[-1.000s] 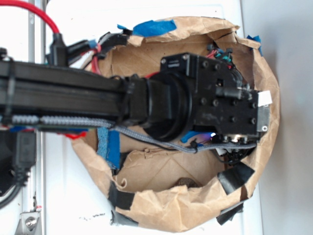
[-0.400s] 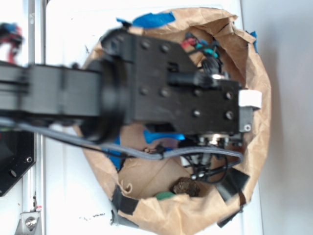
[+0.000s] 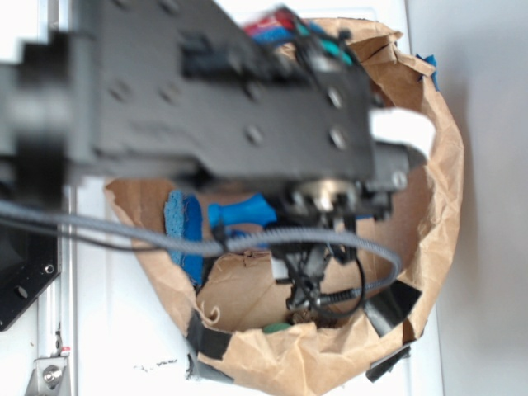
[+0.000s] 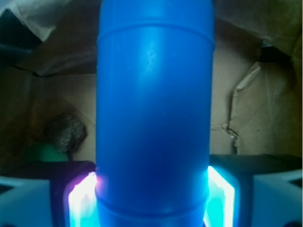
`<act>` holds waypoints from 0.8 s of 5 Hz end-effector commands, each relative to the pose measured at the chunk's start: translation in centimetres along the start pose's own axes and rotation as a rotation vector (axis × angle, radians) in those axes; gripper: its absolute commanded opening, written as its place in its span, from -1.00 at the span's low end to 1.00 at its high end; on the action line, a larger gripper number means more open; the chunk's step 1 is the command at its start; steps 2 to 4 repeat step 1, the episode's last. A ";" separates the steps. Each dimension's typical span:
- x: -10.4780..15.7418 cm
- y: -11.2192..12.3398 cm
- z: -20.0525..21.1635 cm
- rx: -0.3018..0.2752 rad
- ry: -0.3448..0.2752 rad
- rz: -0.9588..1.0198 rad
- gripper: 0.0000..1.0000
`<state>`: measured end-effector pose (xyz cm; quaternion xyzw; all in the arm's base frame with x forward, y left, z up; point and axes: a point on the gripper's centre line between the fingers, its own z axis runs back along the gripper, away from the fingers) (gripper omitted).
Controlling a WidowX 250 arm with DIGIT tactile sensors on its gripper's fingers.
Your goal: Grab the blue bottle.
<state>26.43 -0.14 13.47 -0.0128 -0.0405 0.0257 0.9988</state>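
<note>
The blue bottle (image 4: 154, 109) fills the middle of the wrist view, a smooth solid-blue cylinder standing between the two lit pads (image 4: 83, 201). My gripper (image 4: 152, 198) is shut on its body, with both pads pressed against its sides. In the exterior view my black arm (image 3: 223, 91) is close to the camera and blurred. It covers the fingers and most of the bottle. Only the bottle's narrow end (image 3: 239, 212) sticks out to the left from under the wrist, above the floor of the brown paper bag (image 3: 450, 165).
A flat blue sponge (image 3: 176, 219) leans on the bag's left wall. A brown lump (image 4: 66, 132) and a green thing (image 4: 45, 153) lie on the bag floor. Black tape (image 3: 389, 303) patches the rim. A grey cable (image 3: 272, 241) loops across the bag.
The arm has risen toward the camera and shifted left, carrying the bottle up with it. More of the bottle's blue end now shows under the wrist.
</note>
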 end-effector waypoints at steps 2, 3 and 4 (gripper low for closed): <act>0.6 1.5 2.8 -0.013 -0.072 0.019 -1.00; 0.6 1.5 2.8 -0.013 -0.072 0.019 -1.00; 0.6 1.5 2.8 -0.013 -0.072 0.019 -1.00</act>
